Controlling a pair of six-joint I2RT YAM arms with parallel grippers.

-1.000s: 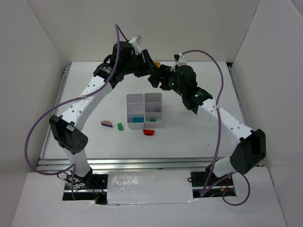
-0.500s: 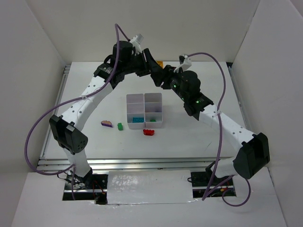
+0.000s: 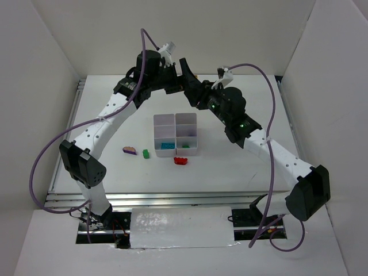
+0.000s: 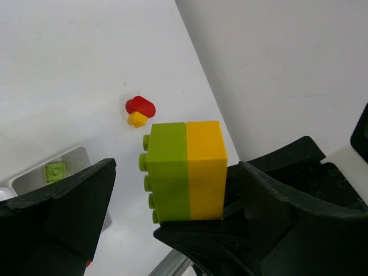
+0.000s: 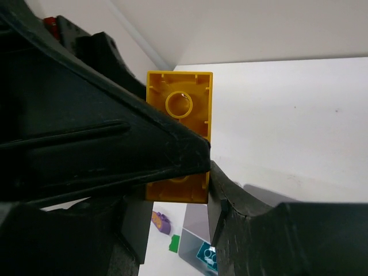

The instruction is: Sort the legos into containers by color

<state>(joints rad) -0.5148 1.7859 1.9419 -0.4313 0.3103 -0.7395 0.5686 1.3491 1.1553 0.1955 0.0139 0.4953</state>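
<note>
The containers (image 3: 175,134) stand midway on the table (image 3: 230,167), one brick (image 3: 167,146) inside their front-left compartment. A loose brick (image 3: 181,161) lies just before their front wall, two more bricks (image 3: 145,153) side by side to its left. Behind the containers, a pair of joined bricks (image 4: 184,171) hangs above the table.

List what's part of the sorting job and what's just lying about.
Job: green-and-yellow brick pair; containers; loose red brick, green brick, purple brick; teal brick already binned.
Lying about: purple cables; white sheet at the near edge.
</note>
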